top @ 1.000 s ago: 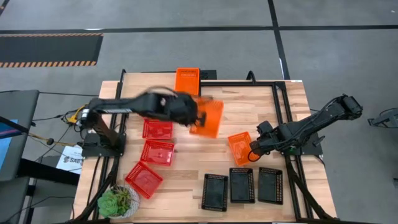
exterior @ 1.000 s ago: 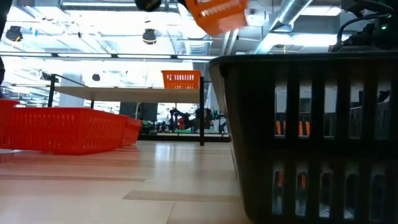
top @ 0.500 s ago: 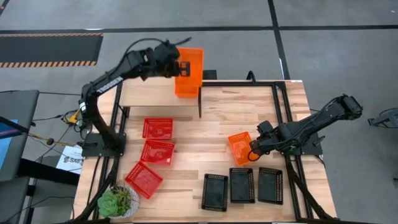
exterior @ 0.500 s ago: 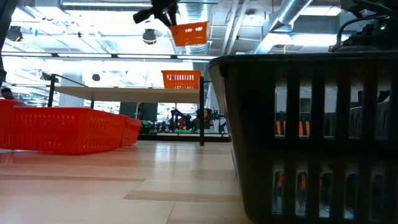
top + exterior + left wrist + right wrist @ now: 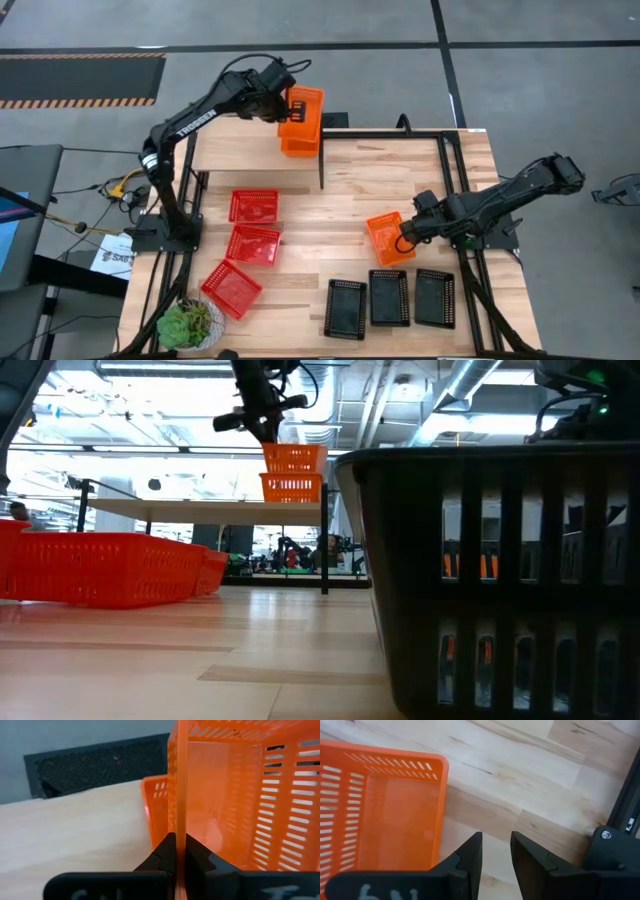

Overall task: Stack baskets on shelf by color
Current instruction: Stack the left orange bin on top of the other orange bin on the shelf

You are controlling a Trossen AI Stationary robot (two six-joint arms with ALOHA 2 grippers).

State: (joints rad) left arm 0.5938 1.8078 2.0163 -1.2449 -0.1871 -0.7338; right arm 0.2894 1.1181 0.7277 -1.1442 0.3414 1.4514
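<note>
Orange basket [image 5: 302, 112] pinched by rim in my left gripper [image 5: 177, 851], sitting just over second orange basket [image 5: 292, 488] on shelf [image 5: 240, 152]. Right gripper [image 5: 495, 852] slightly apart, empty, beside third orange basket [image 5: 384, 238] on table [image 5: 400, 195].

lower orange basket [image 5: 296, 147] mostly hidden

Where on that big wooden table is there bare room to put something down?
Free: the middle of the wooden table, between the three red mesh baskets and the lone orange basket. Crowded: the near edge, with three black baskets and a potted plant.
</note>
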